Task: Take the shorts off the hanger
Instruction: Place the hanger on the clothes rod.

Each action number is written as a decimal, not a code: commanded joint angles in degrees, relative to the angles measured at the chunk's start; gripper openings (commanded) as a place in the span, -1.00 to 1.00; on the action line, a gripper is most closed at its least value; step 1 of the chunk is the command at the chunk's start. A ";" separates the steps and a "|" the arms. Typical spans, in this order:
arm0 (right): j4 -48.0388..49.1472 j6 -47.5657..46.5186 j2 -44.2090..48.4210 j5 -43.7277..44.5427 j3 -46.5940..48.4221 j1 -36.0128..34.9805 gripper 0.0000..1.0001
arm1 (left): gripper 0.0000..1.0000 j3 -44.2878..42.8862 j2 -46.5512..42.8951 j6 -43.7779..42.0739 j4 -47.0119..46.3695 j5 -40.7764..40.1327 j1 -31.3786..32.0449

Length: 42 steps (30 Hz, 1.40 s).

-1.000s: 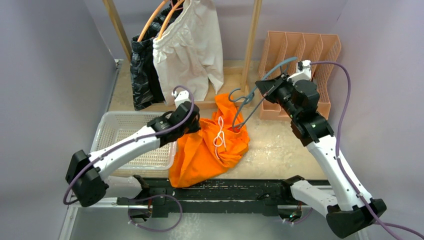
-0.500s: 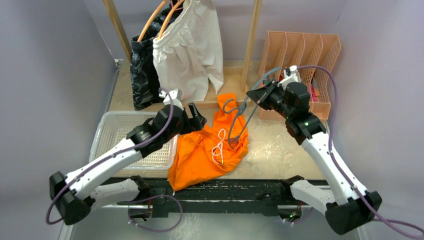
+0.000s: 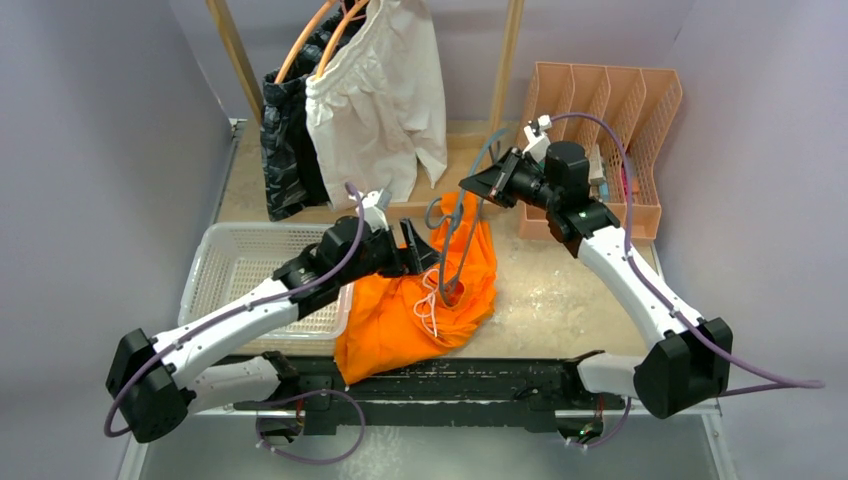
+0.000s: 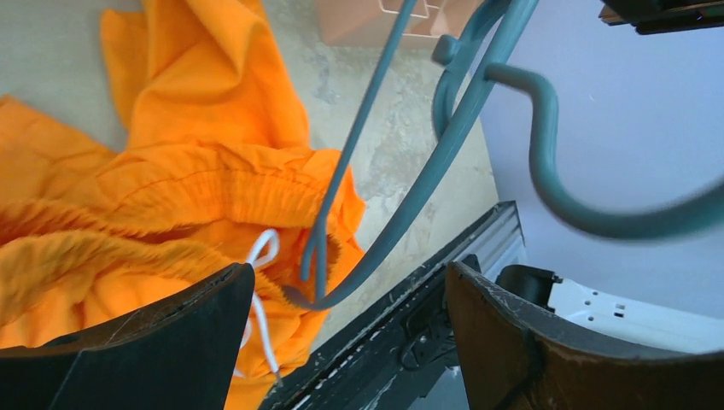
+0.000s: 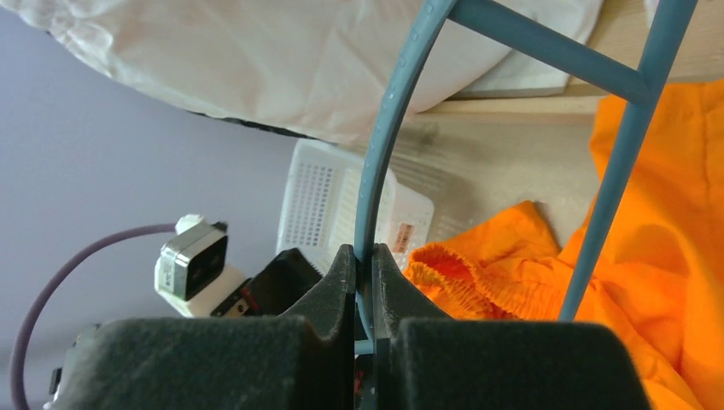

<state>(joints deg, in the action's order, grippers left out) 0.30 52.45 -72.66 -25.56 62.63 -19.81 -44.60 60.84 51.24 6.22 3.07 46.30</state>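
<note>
Orange shorts [image 3: 400, 320] just dropped; the left tool [image 3: 418, 250] gapes empty at their nine o'clock. The right tool [image 5: 364, 256] pinches the hanger [image 5: 634, 128], its lower end hanging in front of the waistband.

The right hand [image 5: 364, 258] pinches a blue-grey hanger [image 5: 546, 49], with orange shorts [image 5: 657, 256] lying beyond.

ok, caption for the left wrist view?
Open left gripper faces the teal hanger, whose lower end sits at the orange shorts' waistband.
</note>
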 commanded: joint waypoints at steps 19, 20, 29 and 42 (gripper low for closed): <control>10.00 5.82 -2.63 -12.59 0.58 0.17 -1.00 | -0.84 -4.72 9.03 -1.42 -17.45 6.73 1.42; 10.01 5.84 -2.70 -12.56 0.83 0.13 -1.00 | -0.94 -5.05 8.97 -1.76 -17.09 6.72 1.40; 6.49 1.04 -2.97 -14.18 4.86 1.29 -0.16 | -1.00 -8.57 5.66 -3.64 -13.13 2.28 1.37; 13.83 -20.00 21.56 -11.44 -16.02 1.44 0.14 | -1.00 -16.58 2.93 6.86 -0.93 -9.99 1.33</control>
<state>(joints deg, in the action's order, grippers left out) 4.95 39.92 -60.07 -35.53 56.01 -18.35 -54.89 64.16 51.90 0.58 0.45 47.97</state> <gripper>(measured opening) 0.572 0.060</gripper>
